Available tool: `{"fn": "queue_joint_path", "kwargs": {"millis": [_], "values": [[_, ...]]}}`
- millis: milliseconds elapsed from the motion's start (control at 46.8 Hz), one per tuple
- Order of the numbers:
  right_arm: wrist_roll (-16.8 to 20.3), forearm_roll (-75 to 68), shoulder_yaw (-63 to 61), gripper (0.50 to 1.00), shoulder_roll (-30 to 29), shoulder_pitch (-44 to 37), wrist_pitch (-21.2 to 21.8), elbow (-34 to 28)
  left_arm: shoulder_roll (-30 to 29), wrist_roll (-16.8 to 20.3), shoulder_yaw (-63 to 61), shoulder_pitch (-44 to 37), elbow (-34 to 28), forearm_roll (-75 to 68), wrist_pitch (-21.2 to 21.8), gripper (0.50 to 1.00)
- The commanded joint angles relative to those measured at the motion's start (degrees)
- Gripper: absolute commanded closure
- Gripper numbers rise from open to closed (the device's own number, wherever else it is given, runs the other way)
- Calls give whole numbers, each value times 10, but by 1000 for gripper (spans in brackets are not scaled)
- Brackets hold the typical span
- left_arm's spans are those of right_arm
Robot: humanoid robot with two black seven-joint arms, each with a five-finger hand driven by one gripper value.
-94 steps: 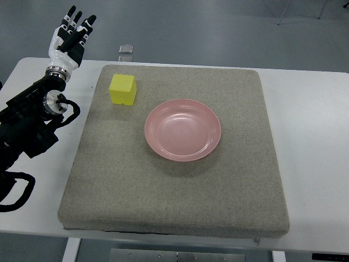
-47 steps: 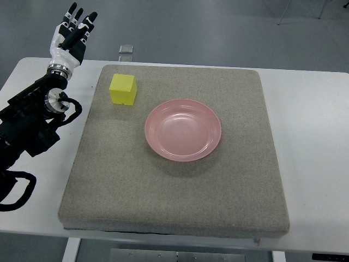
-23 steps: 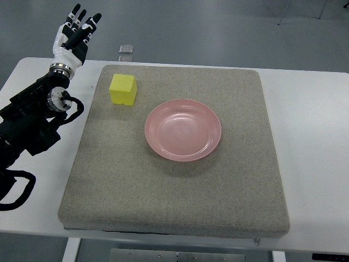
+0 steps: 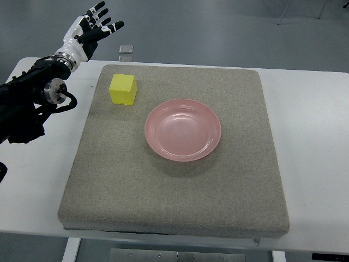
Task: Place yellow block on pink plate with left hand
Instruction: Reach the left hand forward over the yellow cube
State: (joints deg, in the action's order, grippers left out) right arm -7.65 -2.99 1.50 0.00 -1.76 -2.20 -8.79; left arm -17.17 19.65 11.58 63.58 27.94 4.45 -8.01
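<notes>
My left hand (image 4: 87, 34), fingers spread and empty, has swung rightward from its earlier raised pose, which I read as the start of the reach. The yellow block (image 4: 122, 89) sits untouched below and right of it on the grey pad (image 4: 163, 191), the pink plate (image 4: 182, 129) farther right.

You're looking steeply down at a white table (image 4: 316, 125) that runs past both side edges of the picture; its top is smooth and evenly lit, with no hard shadows. A thick grey felt-like mat (image 4: 180, 191) with rounded corners covers most of the tabletop, leaving bare white strips to the left and right. Beyond the table's far edge you see a dull grey-blue floor (image 4: 218, 27) with a soft sheen. A small pale rectangular object (image 4: 126, 49) sits just past the far edge; you can't tell what it is. At the top right, thin metal legs (image 4: 283, 13) of some furniture cross the floor. Below the near edge, part of the table's frame (image 4: 180, 255) shows.
</notes>
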Motion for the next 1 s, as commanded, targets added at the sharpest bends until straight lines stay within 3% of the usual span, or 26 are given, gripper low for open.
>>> {"fn": "queue_joint_path", "kwargs": {"millis": [0,128,214,492,684,983], "values": [[0,0,0,576,0,0,0,0,-33,-33,-45,8,62,-22,19,512],[0,0,0,576,0,0,0,0,-86,-52,-121,34,161,-139,39,516],[0,0,0,576,0,0,0,0,-107,-54,-131,38,192,-235,40,516],[0,0,0,576,0,0,0,0,-147,-66,-134,108,191,-446,15,521],[0,0,0,576,0,0,0,0,-151,-56,-134,133,190,-589,-71,523],[0,0,0,576,0,0,0,0,-130,-26,-134,126,157,-723,-57,527]]}}
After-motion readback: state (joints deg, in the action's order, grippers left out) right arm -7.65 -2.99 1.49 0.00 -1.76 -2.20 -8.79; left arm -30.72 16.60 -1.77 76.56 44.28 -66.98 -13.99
